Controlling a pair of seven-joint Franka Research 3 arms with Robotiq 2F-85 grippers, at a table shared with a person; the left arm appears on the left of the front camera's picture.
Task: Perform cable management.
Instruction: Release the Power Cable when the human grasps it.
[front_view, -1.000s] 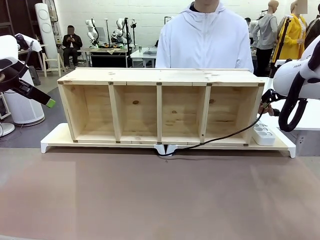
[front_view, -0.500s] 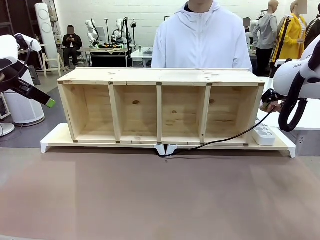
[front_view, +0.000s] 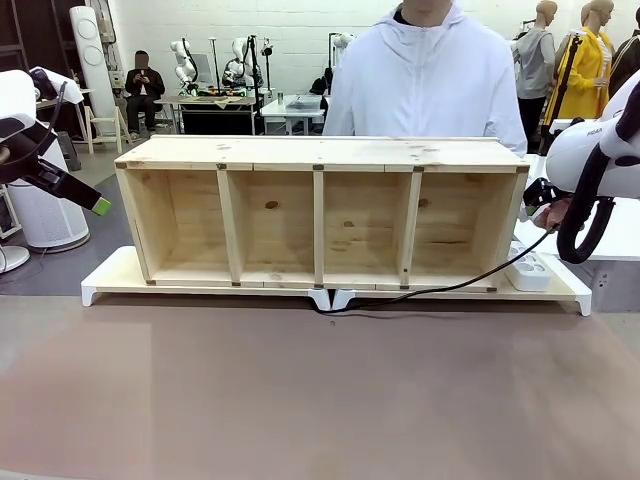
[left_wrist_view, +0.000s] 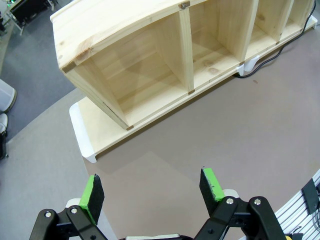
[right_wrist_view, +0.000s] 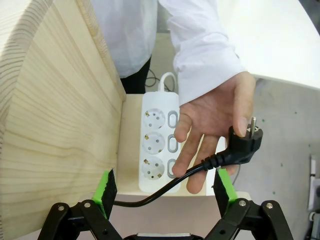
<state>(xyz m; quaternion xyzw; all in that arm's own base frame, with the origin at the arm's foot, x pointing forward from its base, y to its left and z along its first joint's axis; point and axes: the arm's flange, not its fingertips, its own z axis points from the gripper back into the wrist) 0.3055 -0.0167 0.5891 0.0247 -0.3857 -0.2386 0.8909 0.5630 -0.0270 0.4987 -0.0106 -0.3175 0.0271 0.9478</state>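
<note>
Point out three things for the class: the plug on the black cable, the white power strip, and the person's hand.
plug (right_wrist_view: 243, 145), right wrist view: on its black body.
power strip (right_wrist_view: 156, 146), right wrist view: on the middle socket.
hand (right_wrist_view: 215, 117), right wrist view: on the open palm.

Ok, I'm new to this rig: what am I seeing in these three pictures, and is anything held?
The front picture looks across the table at a person behind a wooden shelf. The other two come from cameras on each arm's wrist. The left gripper hangs open above the bare table, holding nothing. The right gripper is open too, beside the shelf's end. In front of it the person's hand holds out the plug of the black cable, above a white power strip.
</note>
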